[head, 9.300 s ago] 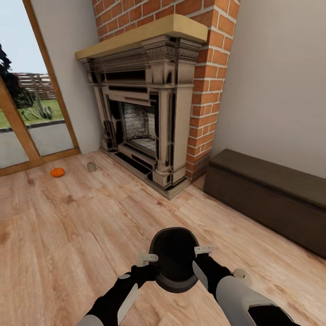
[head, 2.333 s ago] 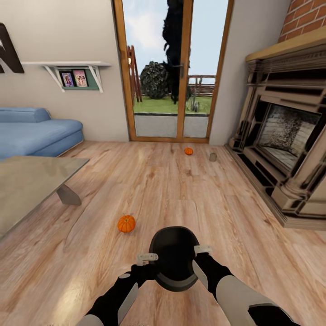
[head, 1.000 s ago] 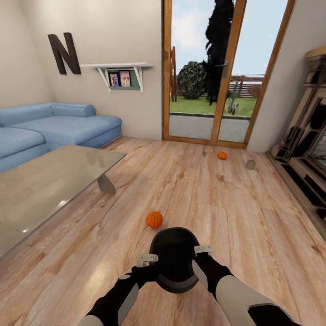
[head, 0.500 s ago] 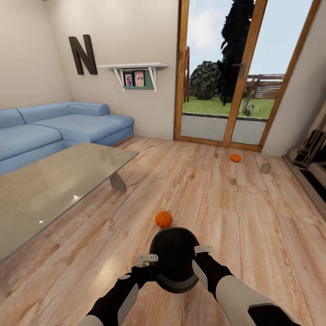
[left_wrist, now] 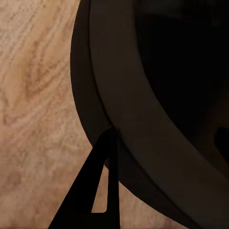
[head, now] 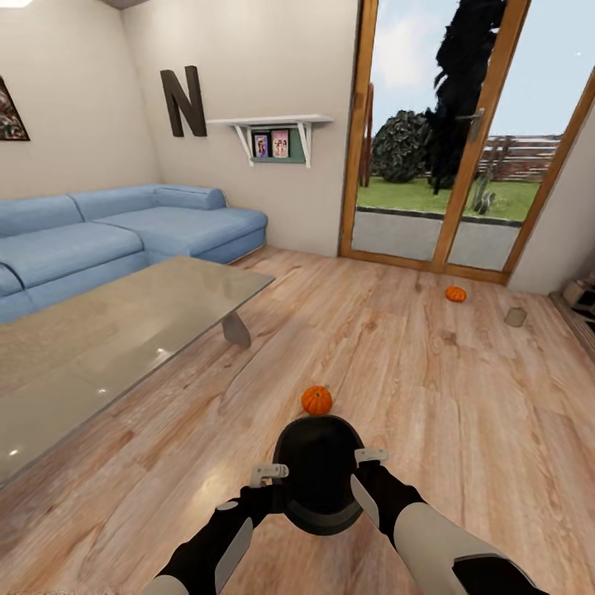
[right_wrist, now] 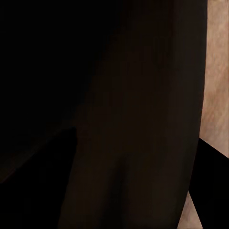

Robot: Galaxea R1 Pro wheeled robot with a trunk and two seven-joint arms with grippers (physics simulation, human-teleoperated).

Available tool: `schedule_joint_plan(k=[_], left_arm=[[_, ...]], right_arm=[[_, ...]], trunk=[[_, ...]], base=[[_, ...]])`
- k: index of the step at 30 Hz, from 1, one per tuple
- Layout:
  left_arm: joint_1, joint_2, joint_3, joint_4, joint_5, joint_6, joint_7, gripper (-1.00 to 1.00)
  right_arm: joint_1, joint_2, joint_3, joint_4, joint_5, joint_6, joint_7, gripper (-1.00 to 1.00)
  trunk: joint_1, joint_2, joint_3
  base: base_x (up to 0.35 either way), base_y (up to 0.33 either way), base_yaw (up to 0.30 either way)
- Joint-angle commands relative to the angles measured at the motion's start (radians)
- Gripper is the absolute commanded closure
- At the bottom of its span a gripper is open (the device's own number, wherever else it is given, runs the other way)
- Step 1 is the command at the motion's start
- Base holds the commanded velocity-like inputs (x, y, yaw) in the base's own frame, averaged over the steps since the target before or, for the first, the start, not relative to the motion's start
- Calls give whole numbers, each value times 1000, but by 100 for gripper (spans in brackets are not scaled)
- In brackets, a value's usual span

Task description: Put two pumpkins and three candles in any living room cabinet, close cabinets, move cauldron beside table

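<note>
Cauldron sits between both arms at near centre of head view, mouth toward camera; its belly and feet are hidden behind the rim. Left gripper is at the cauldron's left rim, right gripper at the right rim; fingertips hard to make out against black pot. L wrist view: one dark finger lies against the cauldron's outer wall, other finger's tip shows at right edge over the pot's inside, so fingers are apart. R wrist view is almost all dark pot surface, w/ a strip of floor at one edge; finger spread there cannot be told. Pot appears held up between the two grippers, but contact itself is not clear.

Near pumpkin on wood floor just beyond the cauldron's far rim, lower edge cut by it. Far pumpkin lies near glass door, candle just right of it, small, wick not resolvable. Table at left, glass top, near end cut off by frame; one slanted leg visible. Blue sofa behind it.
</note>
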Motion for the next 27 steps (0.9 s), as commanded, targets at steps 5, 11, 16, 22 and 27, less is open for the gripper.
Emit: schedule_joint_plan(k=[5, 11, 16, 22, 27], left_arm=[[-1, 0, 12, 1, -6, 5, 16, 100], [-1, 0, 12, 1, -5, 5, 16, 100], [-1, 0, 12, 1, -5, 5, 15, 100], [-1, 0, 11, 1, -6, 5, 14, 100], [-1, 0, 10, 1, -5, 5, 14, 100]], right_arm=[[-1, 0, -3, -33, -16, -19, 19, 100], [-1, 0, -3, -33, -16, -19, 19, 100], [-1, 0, -3, -33, -16, -19, 19, 100], [-1, 0, -3, -32, -16, -20, 19, 100], [0, 0, -3, -32, -16, -20, 19, 100]], trunk=[[0, 0, -1], [0, 0, -1], [0, 0, -1], [0, 0, -1], [0, 0, -1]], base=[[0, 0, 243], [0, 0, 254], [0, 0, 255], [0, 0, 255], [0, 0, 255]])
